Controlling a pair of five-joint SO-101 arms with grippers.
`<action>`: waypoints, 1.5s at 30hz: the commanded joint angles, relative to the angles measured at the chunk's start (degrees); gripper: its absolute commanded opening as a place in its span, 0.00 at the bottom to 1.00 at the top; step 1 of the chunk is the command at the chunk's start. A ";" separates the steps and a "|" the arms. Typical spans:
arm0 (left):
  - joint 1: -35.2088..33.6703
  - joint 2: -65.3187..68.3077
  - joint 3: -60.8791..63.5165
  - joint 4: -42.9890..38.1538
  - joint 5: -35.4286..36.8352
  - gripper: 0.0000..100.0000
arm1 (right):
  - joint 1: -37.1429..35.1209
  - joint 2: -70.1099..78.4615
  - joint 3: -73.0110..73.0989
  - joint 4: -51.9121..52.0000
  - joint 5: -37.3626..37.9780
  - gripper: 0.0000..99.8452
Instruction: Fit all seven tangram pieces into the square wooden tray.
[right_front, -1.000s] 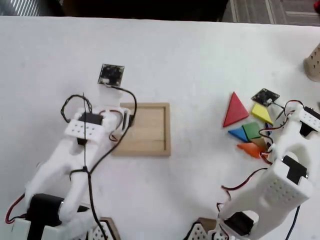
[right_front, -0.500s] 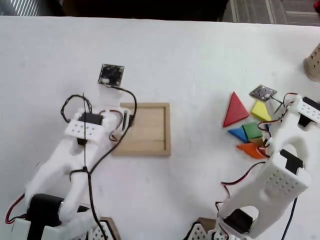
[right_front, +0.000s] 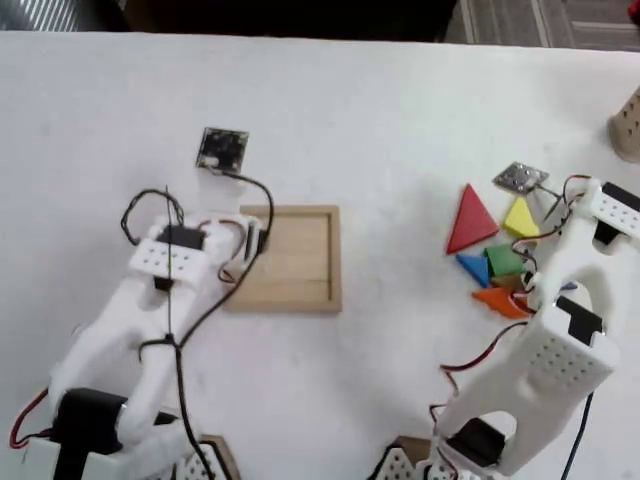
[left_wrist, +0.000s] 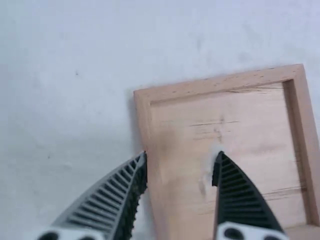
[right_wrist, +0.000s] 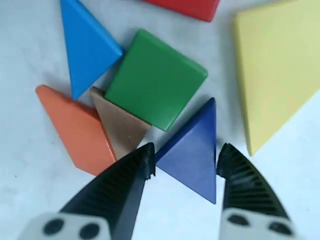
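Watch the right pincer (right_wrist: 185, 152): spread wide, straddling the dark blue triangle (right_wrist: 192, 157), pinching nothing yet. Note the crowding there. Brown triangle (right_wrist: 122, 127) just beside one tip, wedged between the orange parallelogram (right_wrist: 75, 127) and the green square (right_wrist: 155, 80); yellow triangle (right_wrist: 277, 70) near the other tip. Could easily catch the brown triangle's edge on closing, dragging it along or tipping the dark blue triangle up onto a neighbour. Could also clamp a sloping edge against a corner instead of two parallel faces, squirting the thin piece out sideways or twisting it in the grip.

Seen from above, cluster well apart from the square wooden tray (right_front: 300, 260), at its 3 o'clock. Around the green square: red triangle (right_front: 470, 220) at 11 o'clock, yellow at 1, light blue triangle (right_front: 473, 268) at 9, orange at 6. Long carry across the bare desk (right_front: 400, 120), so a real risk of dropping from a weak hold.

Mind the left pincer (left_wrist: 181, 159) too: spread, holding nothing, straddling the tray's rim on the 9 o'clock side. Risk of arms bumping there, or of shoving the empty tray askew and spoiling a placement. By the look of it, all seven pieces yet to fit.
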 joint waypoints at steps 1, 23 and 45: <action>-0.40 -0.13 -3.87 -1.14 -0.62 0.21 | 0.31 -1.19 -1.58 1.01 -0.09 0.25; -0.40 -0.13 -3.87 -1.14 -0.62 0.21 | 3.82 2.51 4.13 -6.37 7.12 0.21; -0.40 -0.13 -3.87 -1.14 -0.62 0.22 | 3.47 1.89 -14.86 8.04 -6.24 0.20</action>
